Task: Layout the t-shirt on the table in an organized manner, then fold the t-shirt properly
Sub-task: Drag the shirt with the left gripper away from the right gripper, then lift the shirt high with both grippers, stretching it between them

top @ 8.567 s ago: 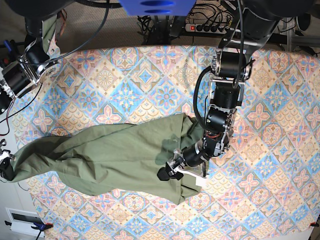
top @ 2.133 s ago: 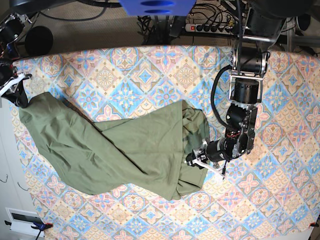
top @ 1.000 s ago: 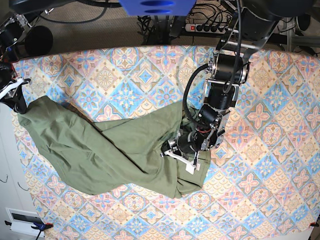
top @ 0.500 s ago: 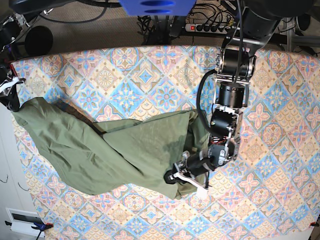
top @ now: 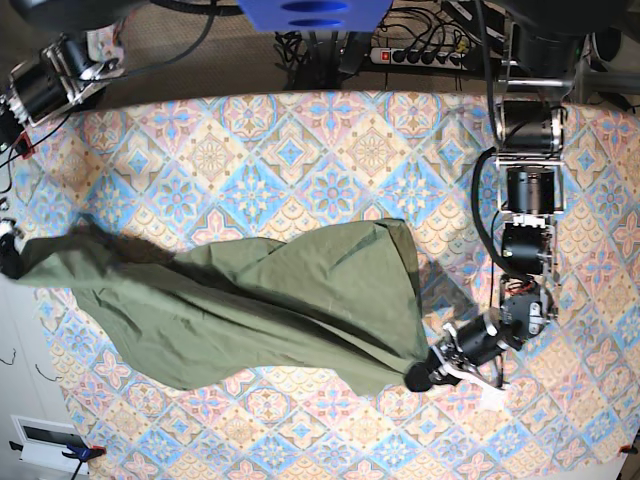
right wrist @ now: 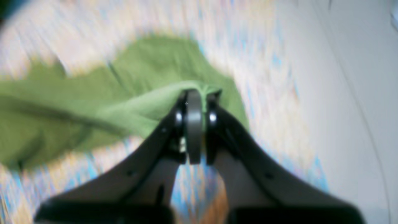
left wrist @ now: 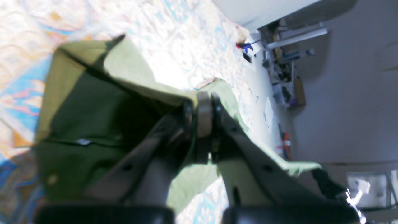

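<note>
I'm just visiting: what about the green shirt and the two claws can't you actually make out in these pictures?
- Base view: the right end effector is cut off by the left edge.
- Right wrist view: motion blur smears the t-shirt and table.
- Base view: the shirt is bunched; sleeves and neck hidden in its folds.
- Left wrist view: the left end effector hides the pinched cloth.

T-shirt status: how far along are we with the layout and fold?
Still in layout. Both claws are shut on the t-shirt: left claw on one corner, right claw on the opposite end, stretching it over the table. Cloth remains twisted and creased; flattening and all folding remain.
</note>
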`<state>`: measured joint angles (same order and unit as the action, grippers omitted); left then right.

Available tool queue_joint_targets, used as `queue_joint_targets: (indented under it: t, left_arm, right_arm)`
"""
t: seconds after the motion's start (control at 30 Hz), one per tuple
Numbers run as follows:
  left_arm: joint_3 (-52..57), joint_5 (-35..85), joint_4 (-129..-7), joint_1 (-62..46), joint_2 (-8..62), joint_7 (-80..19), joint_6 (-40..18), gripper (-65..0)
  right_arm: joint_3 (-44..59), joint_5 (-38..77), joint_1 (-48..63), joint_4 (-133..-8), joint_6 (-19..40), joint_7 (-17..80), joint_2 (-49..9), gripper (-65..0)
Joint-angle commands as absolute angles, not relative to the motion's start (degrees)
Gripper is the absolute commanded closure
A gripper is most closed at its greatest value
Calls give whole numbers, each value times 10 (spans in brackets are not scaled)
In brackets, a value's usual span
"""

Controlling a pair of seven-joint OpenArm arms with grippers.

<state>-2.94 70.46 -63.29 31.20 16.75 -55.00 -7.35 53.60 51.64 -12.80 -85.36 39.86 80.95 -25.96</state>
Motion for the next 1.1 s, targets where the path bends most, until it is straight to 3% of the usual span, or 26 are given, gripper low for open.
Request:
queue_joint_targets:
  t: [0.0,0.53,1.07]
  left_arm:
    - [-26,725,-646,335,189,-540,-79,0]
    - [-30,812,-725,329,312,-567,-80,0]
    - [-27,812,-727,379,397,-564,-92,0]
  right_arm:
    - [532,527,-146,-849,400,800,-280,-5]
    - [482,525,-316,-639,400,799,-295,-5]
    - [311,525,-450,-534,400,637,-291,-5]
